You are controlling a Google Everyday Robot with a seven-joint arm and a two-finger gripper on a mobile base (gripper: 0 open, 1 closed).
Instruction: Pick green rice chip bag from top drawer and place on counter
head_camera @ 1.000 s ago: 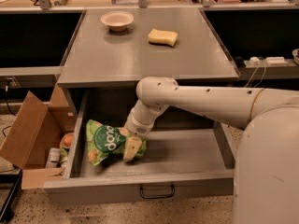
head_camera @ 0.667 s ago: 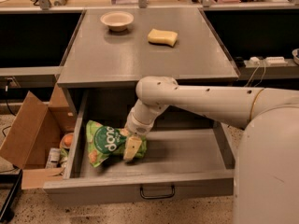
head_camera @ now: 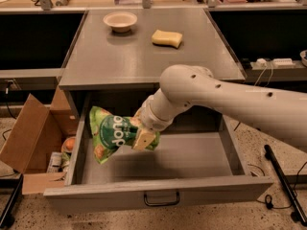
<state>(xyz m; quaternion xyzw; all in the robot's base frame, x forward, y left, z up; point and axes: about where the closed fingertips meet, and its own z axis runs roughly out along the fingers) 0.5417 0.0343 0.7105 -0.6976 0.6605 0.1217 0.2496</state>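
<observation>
Lifted off the drawer floor, where it was lying a second ago, the green rice chip bag (head_camera: pixel 113 133) is now hanging in the air over the left part of the top drawer (head_camera: pixel 201 158). It is casting a dark shadow on the grey floor beneath it. The arm has risen with it, and its rounded elbow is now sitting higher, just in front of the counter's thick front edge.

The gripper (head_camera: pixel 144 138) is reaching down and to the left from that elbow into the open drawer, and its jaws are clamped on the right end of the bag. One tan finger (head_camera: pixel 144 140) is showing against the green foil. The bag is tilting, with its white lettering running sideways and its lower left corner drooping toward the drawer's left wall without touching the floor.

The drawer is standing pulled fully out, its small dark wire handle (head_camera: pixel 161 199) facing the camera. The counter (head_camera: pixel 144 61) is serving as the surface for a pale bowl (head_camera: pixel 120 20) at the back left and a yellow sponge (head_camera: pixel 167 38) just right of it, the two lying apart. A brown cardboard box (head_camera: pixel 31 133) is standing open on the ground beside the drawer's left side.
</observation>
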